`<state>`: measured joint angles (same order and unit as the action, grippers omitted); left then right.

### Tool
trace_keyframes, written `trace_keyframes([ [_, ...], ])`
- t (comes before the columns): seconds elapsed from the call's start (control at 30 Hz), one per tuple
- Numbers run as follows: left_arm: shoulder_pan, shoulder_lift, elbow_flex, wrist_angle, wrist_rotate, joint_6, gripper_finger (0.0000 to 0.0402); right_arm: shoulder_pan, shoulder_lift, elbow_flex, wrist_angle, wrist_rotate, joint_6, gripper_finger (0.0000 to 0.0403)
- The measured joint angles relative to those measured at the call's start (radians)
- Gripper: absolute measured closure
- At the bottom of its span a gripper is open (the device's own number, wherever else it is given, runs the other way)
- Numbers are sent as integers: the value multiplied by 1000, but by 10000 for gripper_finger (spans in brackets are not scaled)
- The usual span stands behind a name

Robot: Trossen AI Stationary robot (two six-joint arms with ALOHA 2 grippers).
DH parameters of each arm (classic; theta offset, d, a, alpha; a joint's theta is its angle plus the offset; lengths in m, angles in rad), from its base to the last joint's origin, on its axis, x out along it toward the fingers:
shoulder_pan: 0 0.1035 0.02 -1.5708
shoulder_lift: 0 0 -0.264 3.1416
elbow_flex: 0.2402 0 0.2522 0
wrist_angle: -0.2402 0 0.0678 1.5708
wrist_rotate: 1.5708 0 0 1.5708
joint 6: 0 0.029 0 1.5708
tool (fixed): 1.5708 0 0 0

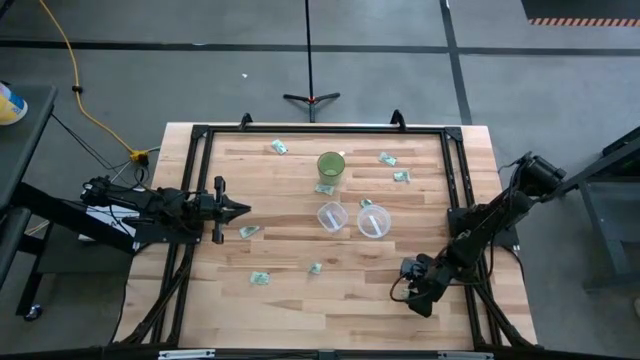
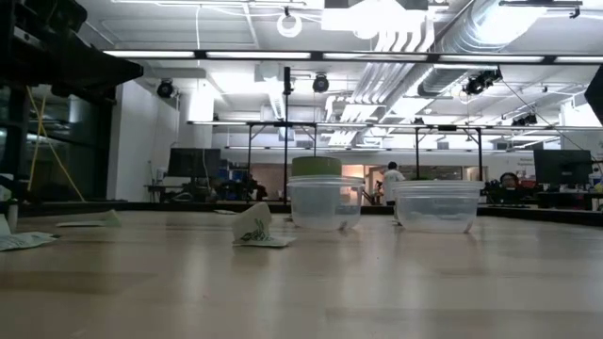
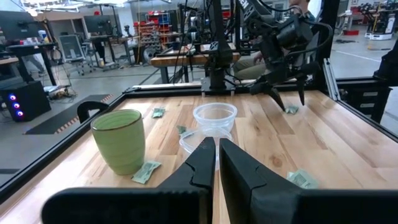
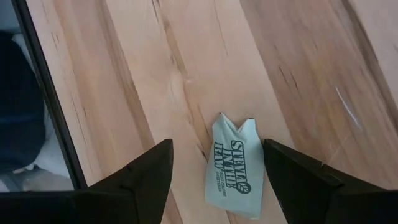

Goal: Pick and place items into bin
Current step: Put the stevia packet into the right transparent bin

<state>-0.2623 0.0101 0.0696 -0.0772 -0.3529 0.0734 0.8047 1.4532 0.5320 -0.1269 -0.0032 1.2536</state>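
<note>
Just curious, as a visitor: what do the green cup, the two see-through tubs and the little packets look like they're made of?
Green cup: probably glazed ceramic, glossy with a dark rim. Tubs: clear thin plastic, see-through. Packets: likely printed paper, creased and matte.

The desk [image 1: 300, 300] is pale wood planks inside a black frame. On it, near the far middle, stands a green cup [image 1: 331, 166], with two clear tubs [image 1: 332, 216] [image 1: 373, 221] side by side just nearer. Small green-and-white packets [image 1: 249, 231] lie scattered about: several at the far edge, others toward the near side.
</note>
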Motion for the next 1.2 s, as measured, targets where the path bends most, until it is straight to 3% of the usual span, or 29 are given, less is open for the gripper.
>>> trace_keyframes([
  [0.27,0,0,0,0,0,0,341,0,1,-1,-9,1,-38,181],
  [0.73,0,0,0,0,0,10,341,0,5,-4,-24,0,-49,325],
  [1.07,0,0,0,1,0,11,341,-28,-10,-6,4,-23,-74,399],
  [1.2,0,0,0,2,0,11,341,-74,-52,-6,71,87,-197,394],
])
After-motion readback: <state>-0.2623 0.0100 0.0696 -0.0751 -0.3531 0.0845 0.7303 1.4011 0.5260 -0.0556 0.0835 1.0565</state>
